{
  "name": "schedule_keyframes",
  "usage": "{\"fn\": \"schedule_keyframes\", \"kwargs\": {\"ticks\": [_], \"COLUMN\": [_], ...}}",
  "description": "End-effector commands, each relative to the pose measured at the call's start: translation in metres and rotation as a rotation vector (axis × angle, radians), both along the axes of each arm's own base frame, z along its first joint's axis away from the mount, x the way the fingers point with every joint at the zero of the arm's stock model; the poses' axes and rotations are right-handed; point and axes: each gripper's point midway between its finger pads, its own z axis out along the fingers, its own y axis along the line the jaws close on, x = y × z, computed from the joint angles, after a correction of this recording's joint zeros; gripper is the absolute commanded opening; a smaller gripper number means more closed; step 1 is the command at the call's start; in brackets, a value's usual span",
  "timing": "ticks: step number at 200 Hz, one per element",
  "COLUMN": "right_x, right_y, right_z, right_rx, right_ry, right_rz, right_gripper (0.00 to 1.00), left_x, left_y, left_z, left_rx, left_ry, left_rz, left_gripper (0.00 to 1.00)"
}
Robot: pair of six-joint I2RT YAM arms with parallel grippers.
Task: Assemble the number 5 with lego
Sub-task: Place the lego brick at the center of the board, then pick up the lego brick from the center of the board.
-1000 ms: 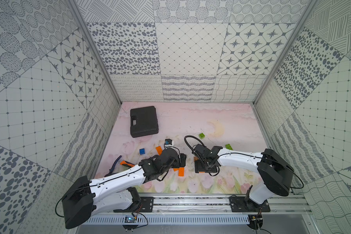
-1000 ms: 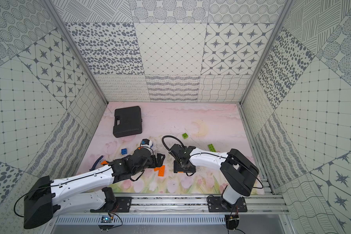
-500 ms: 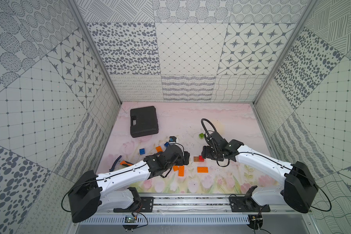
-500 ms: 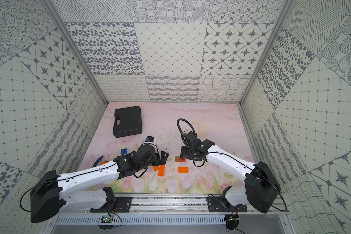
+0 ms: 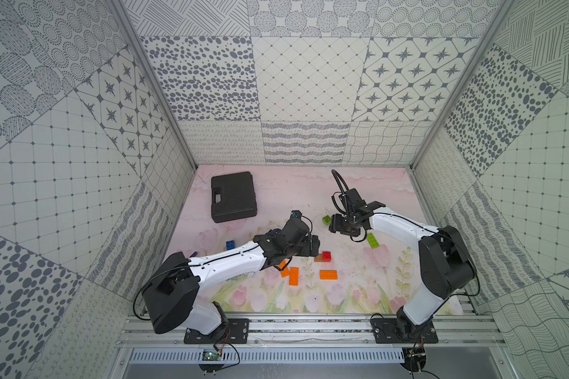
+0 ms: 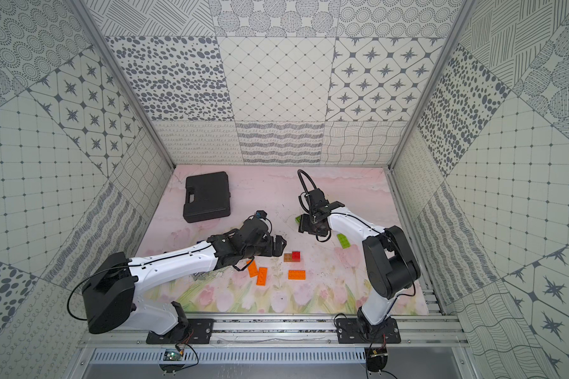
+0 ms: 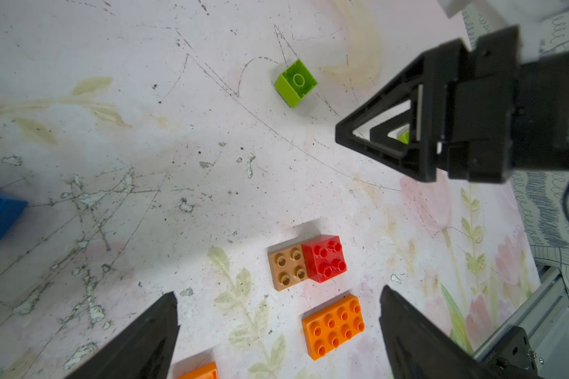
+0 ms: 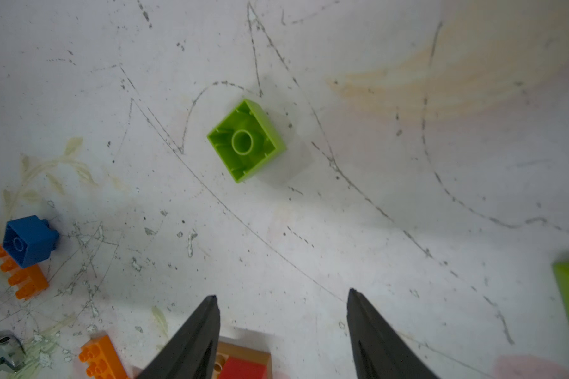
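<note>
We treat the black case (image 5: 233, 196), at the far left of the mat, as outside the work. The left gripper (image 7: 277, 292) hangs over the mid-mat bricks with its jaws at full spread and nothing between them. The right gripper (image 8: 282, 293) hangs near the green square (image 8: 245, 141) with its jaws partly apart, also empty. All the lego lies on the mat, none of it held. An orange oblong (image 5: 328, 274) and a second orange oblong (image 5: 293, 276) lie near the front centre. The green oblong (image 5: 372, 240) lies just beside the right arm. The brown oblong (image 7: 288, 267) carries the red square (image 7: 324, 257) on one half. The blue square (image 5: 230, 244) lies apart on the left. We judge every brick light, rigid and smooth-walled, so it is likely to slip or twist under an off-centre grip. We take hold across two opposite flat side walls at mid-length, never on the studs. The green square lies hollow side up, and we expect to turn it over before seating it.
</note>
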Motion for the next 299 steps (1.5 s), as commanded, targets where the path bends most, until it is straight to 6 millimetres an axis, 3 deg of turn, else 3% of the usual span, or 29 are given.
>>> {"fn": "schedule_keyframes", "kwargs": {"ticks": [1, 71, 155, 196, 232, 299], "right_x": [0.021, 0.061, 0.077, 0.075, 0.067, 0.013], "right_y": [0.007, 0.016, 0.024, 0.025, 0.025, 0.024], "right_z": [0.001, -0.016, -0.031, -0.034, -0.015, 0.030], "right_rx": [-0.043, -0.171, -0.198, -0.196, -0.164, 0.047], "right_ry": [-0.032, -0.013, 0.020, 0.044, 0.042, 0.027], "right_rz": [0.099, 0.219, 0.260, 0.264, 0.247, 0.155], "right_gripper": [0.65, 0.66, 0.58, 0.49, 0.39, 0.39], "left_x": [0.001, 0.004, 0.003, 0.002, 0.002, 0.002], "left_y": [-0.004, 0.000, 0.004, 0.006, 0.007, 0.008], "left_z": [-0.002, -0.007, -0.007, -0.006, -0.001, 0.021], "left_rx": [-0.009, -0.023, -0.030, -0.028, -0.032, -0.105], "left_ry": [0.038, 0.057, 0.054, 0.052, 0.042, -0.043], "left_rz": [-0.046, -0.027, -0.019, -0.018, -0.020, -0.031], "left_gripper": [0.99, 0.99, 0.99, 0.99, 0.99, 0.99]}}
